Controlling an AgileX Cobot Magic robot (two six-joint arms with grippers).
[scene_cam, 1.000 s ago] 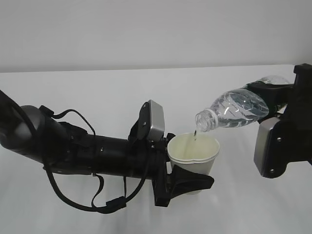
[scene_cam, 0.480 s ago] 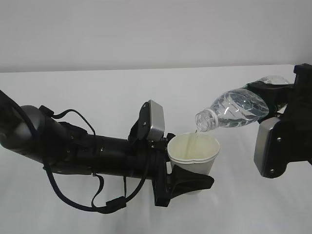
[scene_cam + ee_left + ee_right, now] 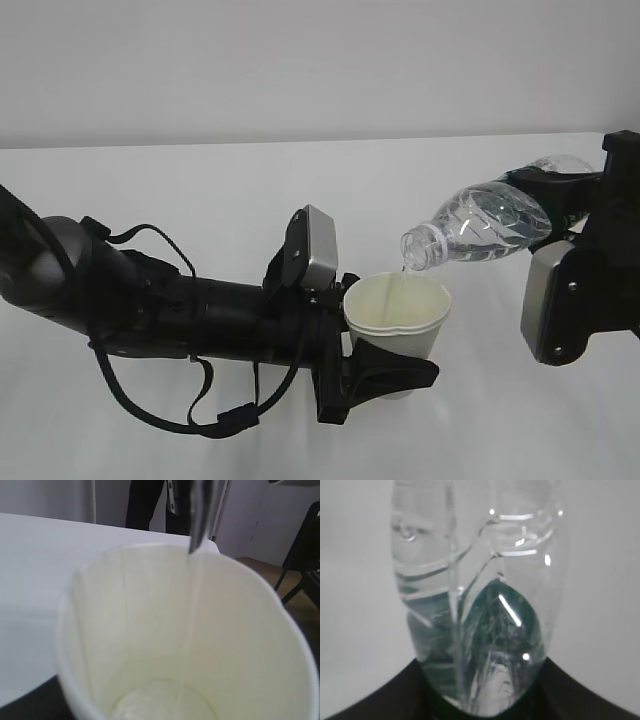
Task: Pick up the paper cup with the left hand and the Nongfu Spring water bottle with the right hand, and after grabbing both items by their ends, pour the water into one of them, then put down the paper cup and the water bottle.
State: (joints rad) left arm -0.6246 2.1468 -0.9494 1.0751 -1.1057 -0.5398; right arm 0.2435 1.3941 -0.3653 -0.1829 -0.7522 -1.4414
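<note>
While your left hand (image 3: 385, 372) clasps the paper cup (image 3: 398, 316) low on its wall, holding it upright near the table's (image 3: 200, 190) middle, your right hand (image 3: 585, 215) grips the Nongfu Spring water bottle (image 3: 488, 225) around its body, tipped with the neck toward 8 o'clock. A thin thread of water (image 3: 192, 600) falls from the mouth, just above the cup's rim at 12 o'clock, down its inner wall. You have bare tabletop from 10 to 1 o'clock behind both
</note>
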